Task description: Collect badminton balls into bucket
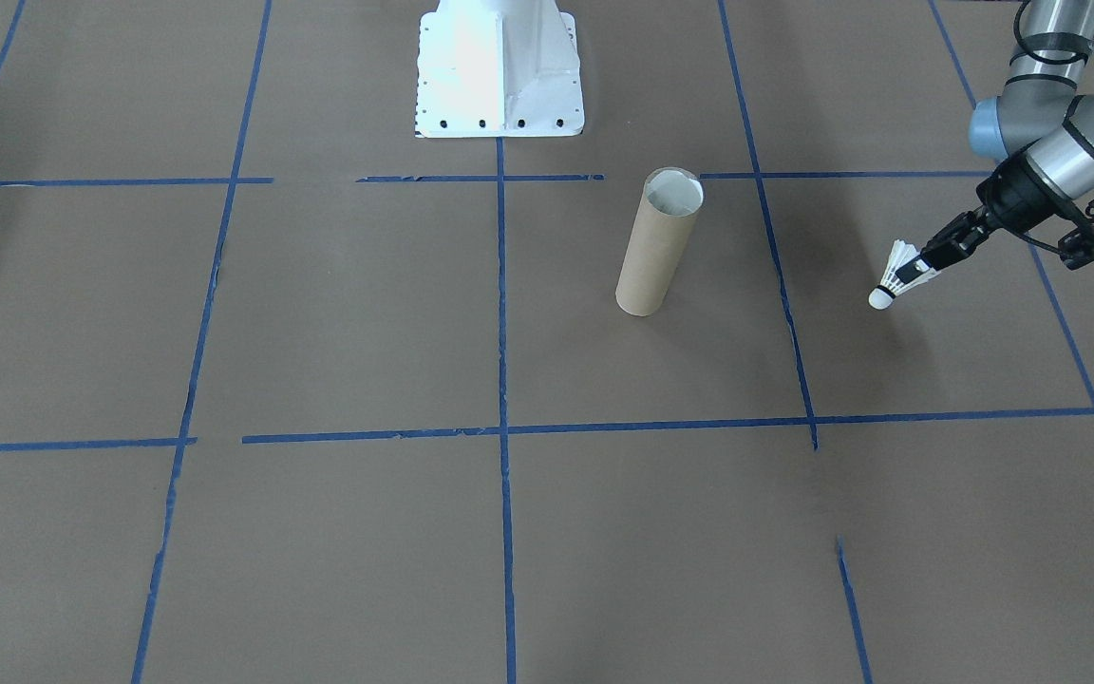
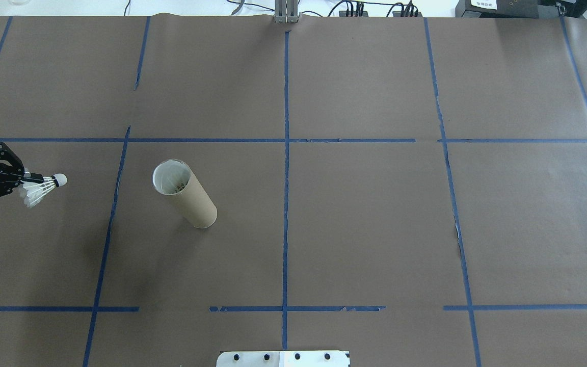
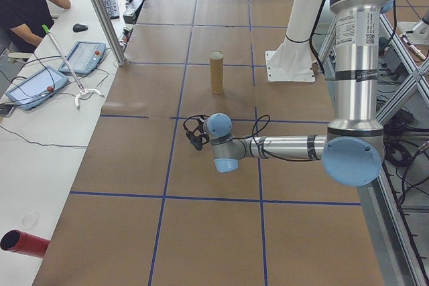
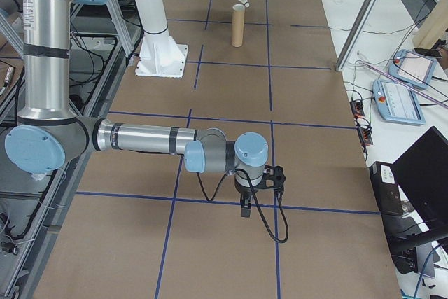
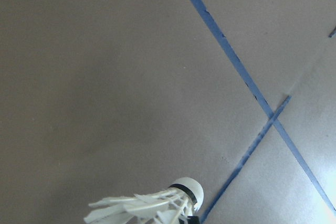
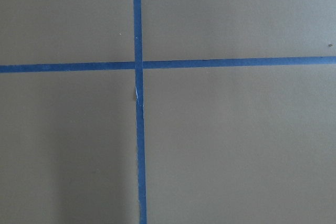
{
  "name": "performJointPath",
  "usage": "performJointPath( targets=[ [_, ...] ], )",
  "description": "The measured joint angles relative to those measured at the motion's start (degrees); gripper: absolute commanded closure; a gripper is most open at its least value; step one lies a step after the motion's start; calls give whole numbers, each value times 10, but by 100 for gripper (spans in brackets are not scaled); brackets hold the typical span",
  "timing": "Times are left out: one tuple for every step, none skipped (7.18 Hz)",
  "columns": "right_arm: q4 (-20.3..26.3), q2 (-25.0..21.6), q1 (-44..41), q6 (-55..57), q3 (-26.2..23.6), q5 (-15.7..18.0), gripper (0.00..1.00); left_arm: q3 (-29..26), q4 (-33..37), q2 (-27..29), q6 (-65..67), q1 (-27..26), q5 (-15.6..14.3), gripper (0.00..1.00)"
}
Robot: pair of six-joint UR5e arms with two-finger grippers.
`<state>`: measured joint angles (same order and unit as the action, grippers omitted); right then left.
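Observation:
The badminton ball, a white feather shuttlecock [image 1: 892,280] [image 2: 49,184] [image 5: 157,203], hangs a little above the brown table with my left gripper [image 1: 919,271] [image 2: 34,179] shut on its feather skirt; the cork tip points away from the fingers. The bucket, a brown cardboard tube [image 1: 658,242] [image 2: 186,196] [image 3: 216,72] [image 4: 238,24], stands upright with its open mouth up, roughly a tube's length to the side of the shuttlecock. My right gripper [image 4: 246,208] hangs low over the table at the far end, seen in the exterior right view, and is empty.
The white robot base [image 1: 499,71] [image 2: 283,358] is bolted at the table's robot-side edge. Blue tape lines [image 6: 137,66] grid the brown paper. A person [image 3: 27,5] sits at a side table with tablets [image 3: 84,57]. A red cylinder [image 3: 23,242] lies there too.

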<state>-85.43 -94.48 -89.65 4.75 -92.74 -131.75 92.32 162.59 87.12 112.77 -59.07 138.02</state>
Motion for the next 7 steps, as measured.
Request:
performJointPath(
  targets=[
    [0, 0, 0, 0, 0, 0, 0, 67, -88, 10, -24, -5, 16, 100],
    [0, 0, 0, 0, 0, 0, 0, 134, -189, 25, -71, -7, 23, 100],
    [0, 0, 0, 0, 0, 0, 0, 192, -291, 49, -127, -7, 24, 100],
    [0, 0, 0, 0, 0, 0, 0, 236, -383, 80, -187, -7, 22, 100],
    [0, 0, 0, 0, -1, 0, 0, 271, -470, 112, -260, -6, 12, 100],
    [0, 0, 0, 0, -1, 0, 0, 297, -568, 153, -342, -4, -14, 100],
    [0, 0, 0, 0, -1, 0, 0, 311, -695, 218, -418, 6, -61, 100]
  ],
)
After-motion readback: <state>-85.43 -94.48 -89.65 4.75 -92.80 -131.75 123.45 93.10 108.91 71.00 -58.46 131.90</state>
